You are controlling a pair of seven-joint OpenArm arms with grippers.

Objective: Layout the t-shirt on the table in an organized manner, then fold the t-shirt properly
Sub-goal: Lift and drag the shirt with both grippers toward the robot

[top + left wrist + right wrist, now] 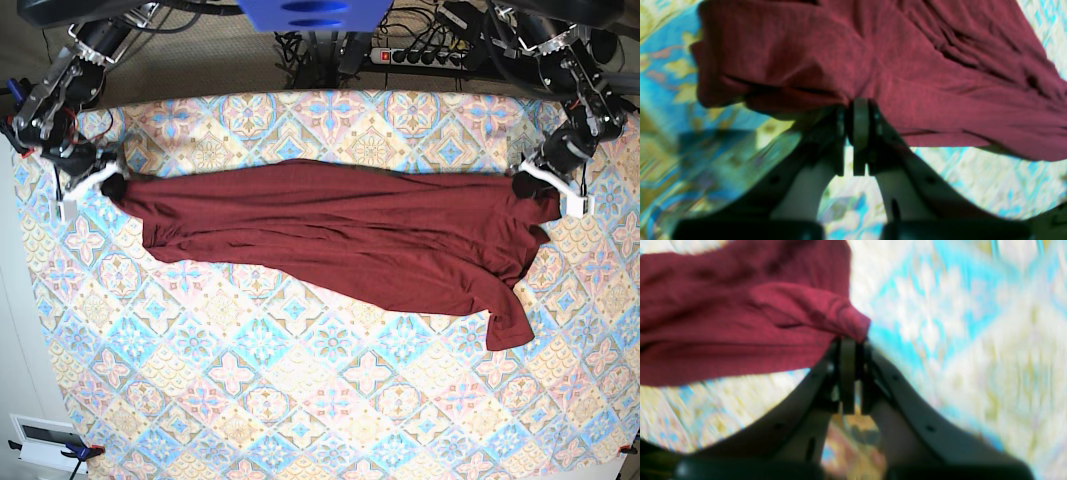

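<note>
I'm looking down on the table (300, 400), its pastel diamond-tile cloth filling nearly my whole base view. Across its far half the t-shirt (340, 235) is pulled out in a long dark maroon band, running from one side of the table to the other, wrinkled along its length. One loose flap droops toward the near edge on the base view's right, lying on the pattern.

Now the arms, one at each end of the garment. My left tool (858, 110) sits at the base view's right end; its wrist camera shows the jaws pressed together on a bunched edge of fabric, with the shirt fanning away above them. My right tool (853, 343) is at the opposite end, and its jaws are likewise clamped on a rolled corner of the cloth. That wrist picture is blurred, so I can't make out the table pattern clearly.
</note>
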